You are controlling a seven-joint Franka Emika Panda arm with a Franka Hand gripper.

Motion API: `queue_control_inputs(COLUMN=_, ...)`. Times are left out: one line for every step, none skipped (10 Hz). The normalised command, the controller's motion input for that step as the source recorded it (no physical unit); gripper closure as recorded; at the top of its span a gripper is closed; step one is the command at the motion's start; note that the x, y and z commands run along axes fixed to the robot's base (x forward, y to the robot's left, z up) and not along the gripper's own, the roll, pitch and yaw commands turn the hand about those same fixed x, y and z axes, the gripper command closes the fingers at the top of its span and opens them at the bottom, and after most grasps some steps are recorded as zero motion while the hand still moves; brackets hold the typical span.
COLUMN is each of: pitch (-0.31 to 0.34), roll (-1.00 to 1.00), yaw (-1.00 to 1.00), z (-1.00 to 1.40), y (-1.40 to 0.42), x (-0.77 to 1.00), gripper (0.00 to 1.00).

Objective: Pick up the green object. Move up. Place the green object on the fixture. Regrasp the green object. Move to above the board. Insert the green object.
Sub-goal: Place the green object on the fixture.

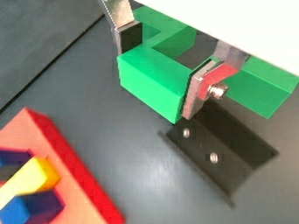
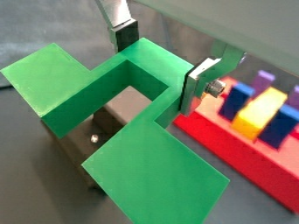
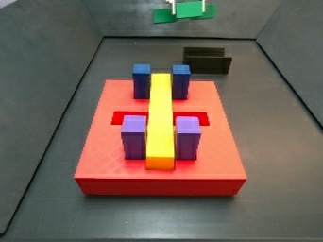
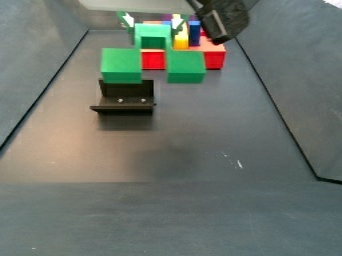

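The gripper (image 1: 163, 59) is shut on the green object (image 1: 152, 79). Its silver fingers (image 1: 197, 92) clamp the raised centre part from both sides, which also shows in a wrist view (image 2: 162, 59). The green object (image 4: 154, 62) hangs in the air just above the black fixture (image 4: 123, 98), its side arms spread wide (image 2: 70, 79). The fixture (image 1: 216, 153) lies on the dark floor under the piece, and its bracket shows in a side view (image 3: 209, 60). The red board (image 3: 158, 142) carries a yellow bar, blue posts and purple posts. It lies apart from the fixture.
The board's red edge (image 1: 65, 171) is beside the fixture in a wrist view, with its posts (image 2: 263, 109) close to the held piece. Dark walls enclose the floor (image 4: 174, 160). The arm's dark wrist (image 4: 214, 18) is above the floor beside the board.
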Motion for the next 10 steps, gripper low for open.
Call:
queue_control_inputs(pitch=0.0, roll=-0.79, yaw=0.0, z=0.0, y=-0.19, x=0.67, gripper=1.0)
queue_control_inputs(pitch=0.0, roll=-0.89, yaw=-0.02, z=0.0, y=-0.18, x=0.62, gripper=1.0)
queue_control_inputs(pitch=0.0, roll=-0.86, yaw=-0.11, z=0.0, y=-0.2, x=0.5, gripper=1.0)
queue_control_inputs(pitch=0.089, roll=-0.42, yaw=-0.4, z=-0.03, y=-0.15, x=0.67, gripper=1.0)
queue_control_inputs(pitch=0.04, roll=-0.41, yaw=-0.56, z=-0.03, y=-0.08, x=0.55, gripper=1.0)
queue_control_inputs(pitch=0.031, roll=-0.39, yaw=-0.6, z=-0.03, y=-0.02, x=0.54, gripper=1.0)
queue_control_inputs(pitch=0.0, roll=-0.42, yaw=-0.6, z=-0.04, y=0.0, x=0.56, gripper=1.0)
queue_control_inputs(pitch=-0.089, roll=-0.52, yaw=-0.41, z=-0.23, y=0.01, x=0.55, gripper=1.0)
queue_control_inputs(pitch=-0.223, roll=-0.53, yaw=-0.19, z=-0.3, y=0.05, x=0.46, gripper=1.0)
queue_control_inputs(pitch=-0.191, roll=-0.47, yaw=0.0, z=-0.34, y=0.1, x=0.37, gripper=1.0)
